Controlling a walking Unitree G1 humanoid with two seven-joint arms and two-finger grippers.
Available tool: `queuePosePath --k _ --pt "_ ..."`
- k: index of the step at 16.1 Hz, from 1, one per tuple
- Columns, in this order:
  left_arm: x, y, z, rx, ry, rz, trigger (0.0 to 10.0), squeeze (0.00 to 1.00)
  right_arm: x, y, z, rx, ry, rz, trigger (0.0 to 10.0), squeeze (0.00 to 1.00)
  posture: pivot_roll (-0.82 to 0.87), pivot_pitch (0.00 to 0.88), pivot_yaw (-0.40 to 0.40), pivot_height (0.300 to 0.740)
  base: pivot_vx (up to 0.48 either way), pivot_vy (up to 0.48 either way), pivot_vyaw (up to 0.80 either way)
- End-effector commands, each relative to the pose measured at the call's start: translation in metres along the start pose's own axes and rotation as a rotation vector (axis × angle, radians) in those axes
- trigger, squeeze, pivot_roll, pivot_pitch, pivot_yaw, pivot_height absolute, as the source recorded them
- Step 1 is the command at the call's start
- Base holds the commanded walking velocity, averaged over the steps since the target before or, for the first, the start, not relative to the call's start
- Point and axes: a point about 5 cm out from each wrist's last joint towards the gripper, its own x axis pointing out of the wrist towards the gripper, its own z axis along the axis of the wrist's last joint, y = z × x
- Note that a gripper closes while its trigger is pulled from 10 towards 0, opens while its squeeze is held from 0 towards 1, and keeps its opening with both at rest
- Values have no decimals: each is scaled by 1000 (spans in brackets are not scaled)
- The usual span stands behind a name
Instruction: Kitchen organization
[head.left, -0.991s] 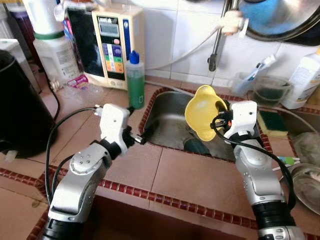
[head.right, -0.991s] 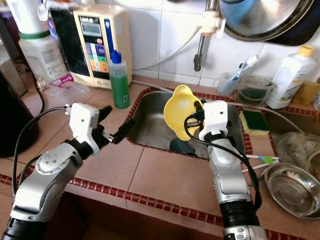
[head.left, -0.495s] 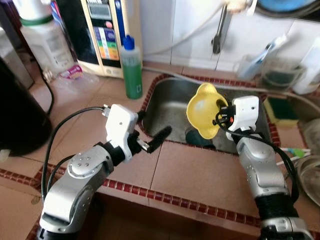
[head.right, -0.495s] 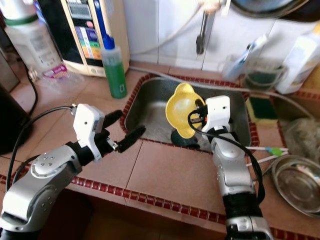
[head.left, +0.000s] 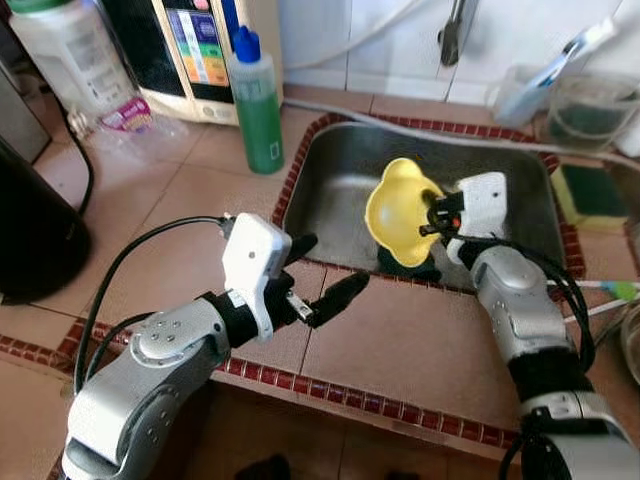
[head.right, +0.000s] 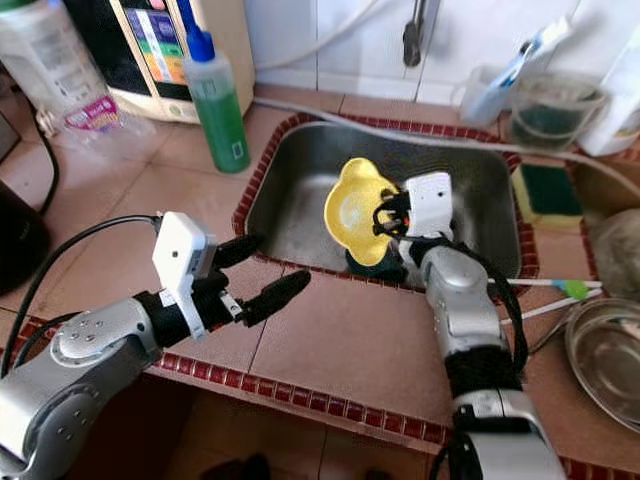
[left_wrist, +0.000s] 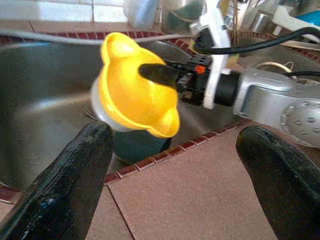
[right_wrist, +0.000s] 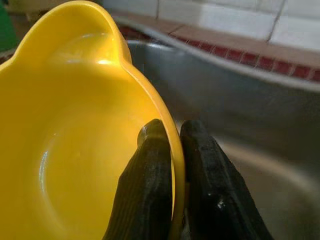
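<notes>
A yellow plastic bowl (head.left: 398, 208) is held on edge over the steel sink (head.left: 335, 185), its hollow facing up and toward me. My right gripper (head.left: 436, 204) is shut on the bowl's rim, one finger inside (right_wrist: 150, 165) and one outside. A dark round object (head.left: 408, 265) lies in the sink just under the bowl. My left gripper (head.left: 332, 262) is open and holds nothing; it hovers over the tiled counter at the sink's front left edge and points toward the bowl (left_wrist: 135, 95).
A green soap bottle (head.left: 257, 100) stands left of the sink, with a water machine (head.left: 200, 45) behind it. A black appliance (head.left: 30, 230) is at far left. A sponge (head.left: 590, 190) and a clear container (head.left: 590, 100) sit on the right, a metal bowl (head.right: 610, 360) further right.
The camera has tilted down and closer. My left gripper has reached further right along the sink's front edge, its fingers spread. The right gripper still holds the yellow bowl over the sink.
</notes>
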Motion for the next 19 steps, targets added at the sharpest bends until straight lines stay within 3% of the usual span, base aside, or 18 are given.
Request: queuePosePath --k 1,9,10,11,19 --pt "-4 -3 2 2 5 -11 10000 0 4 1 7 -9 -22 13 10000 0 -40 274 69 740 0 0 0" --pt "-7 -7 5 -2 25 -18 10000 0 16 0 8 36 -12 41 10000 0 -22 269 69 740 0 0 0" --pt "-7 -7 6 -2 27 -18 10000 0 17 1 9 67 -30 59 10000 725 -17 265 70 740 0 0 0" --pt "-7 -7 6 1 28 -16 10000 0 18 2 9 78 -33 61 10000 1000 -16 264 70 740 0 0 0" --pt "-6 -5 9 -9 11 -4 10000 0 22 5 14 93 -59 92 10000 1000 -15 244 62 740 0 0 0"
